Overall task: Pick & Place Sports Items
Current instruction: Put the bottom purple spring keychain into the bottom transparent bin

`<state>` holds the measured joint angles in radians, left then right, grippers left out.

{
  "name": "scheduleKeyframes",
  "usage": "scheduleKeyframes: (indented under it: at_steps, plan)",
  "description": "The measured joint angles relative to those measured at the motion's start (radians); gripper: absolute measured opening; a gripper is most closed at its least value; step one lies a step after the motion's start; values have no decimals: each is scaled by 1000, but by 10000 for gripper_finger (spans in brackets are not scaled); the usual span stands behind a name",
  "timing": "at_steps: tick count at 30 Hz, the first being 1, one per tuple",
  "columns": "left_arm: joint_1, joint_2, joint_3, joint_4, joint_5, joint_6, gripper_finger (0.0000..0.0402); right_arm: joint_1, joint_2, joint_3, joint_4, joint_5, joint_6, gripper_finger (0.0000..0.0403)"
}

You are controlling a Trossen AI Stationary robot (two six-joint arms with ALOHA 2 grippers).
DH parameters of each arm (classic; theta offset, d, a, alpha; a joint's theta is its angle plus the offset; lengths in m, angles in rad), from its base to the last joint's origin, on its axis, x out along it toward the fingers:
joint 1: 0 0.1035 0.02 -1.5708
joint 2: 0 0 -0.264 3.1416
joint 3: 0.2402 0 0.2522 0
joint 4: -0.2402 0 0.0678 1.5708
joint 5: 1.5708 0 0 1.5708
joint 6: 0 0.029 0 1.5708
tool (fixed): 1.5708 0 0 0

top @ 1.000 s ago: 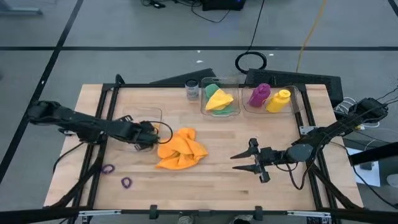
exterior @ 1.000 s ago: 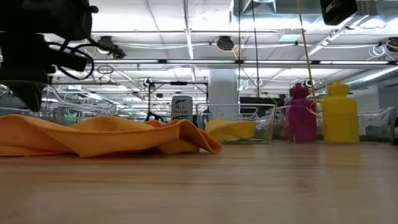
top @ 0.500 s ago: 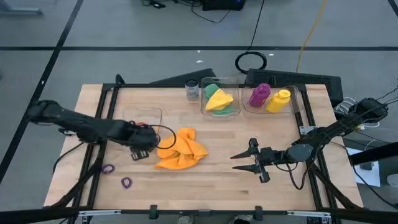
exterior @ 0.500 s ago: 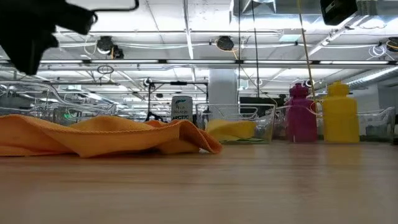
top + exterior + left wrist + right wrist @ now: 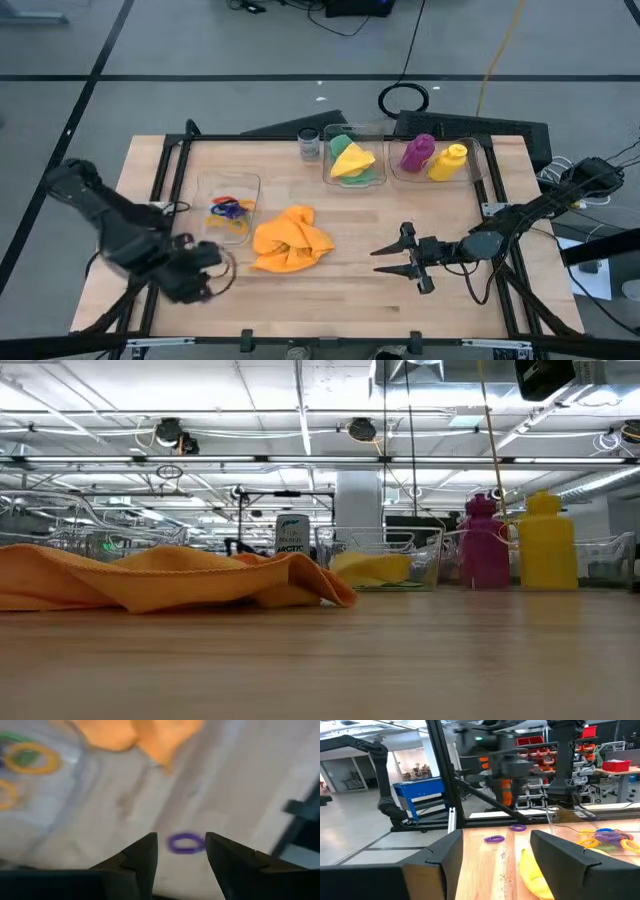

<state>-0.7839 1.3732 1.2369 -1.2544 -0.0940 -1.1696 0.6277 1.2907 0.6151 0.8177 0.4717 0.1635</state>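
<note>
Presently, on the table:

Left gripper [image 5: 180,851]: low over the near left part of the table [image 5: 360,290], fingers apart, nothing between them. Its wrist view shows a purple ring [image 5: 186,842] lying flat on the wood just ahead of the fingertips and in line with the gap. A ring has no long axis to speak of, so only the line of approach matters, and that looks about right. I judge this ring to be the next pick. In the high view the arm covers that spot and the ring cannot be seen there.

Clear box [image 5: 203,190]: beyond that gripper, toward the table's middle. It holds a small heap of coloured rings [image 5: 228,207]. I take it for the rings' destination.

Orange cloth [image 5: 290,238]: crumpled, loose on the wood beside the box, between the two grippers.

Right gripper [image 5: 388,262]: hovering on the far side of the cloth from the left one, fingers spread, empty, pointing at the cloth. It is well apart from the purple ring; the left arm is plainly the nearer.

Back row, far from both grippers: yellow cloth [image 5: 350,158] on a green one in a box; purple bottle [image 5: 416,152] and yellow bottle [image 5: 448,161] in another.
</note>
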Motion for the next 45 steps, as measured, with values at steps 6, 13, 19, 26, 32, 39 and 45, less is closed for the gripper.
scheduleKeyframes:
  at_steps: [6,13,19,26,32,39,45]
  plan:
    - [-202,9,0,96,-215,-132,143,0,0,0,0,0,6,169]
    - [-324,96,0,98,-258,-149,143,0,0,0,0,0,8,169]
    - [-350,225,0,98,-243,-115,143,0,0,0,0,0,8,169]
    - [-321,348,0,74,-130,-107,143,0,0,0,0,0,8,169]
    - [-285,392,0,76,-105,-69,143,0,0,0,0,0,8,169]
    - [-264,395,-6,79,-76,-69,143,0,0,0,0,0,8,169]
    - [-263,395,-85,109,3,-137,143,0,0,0,0,0,8,169]
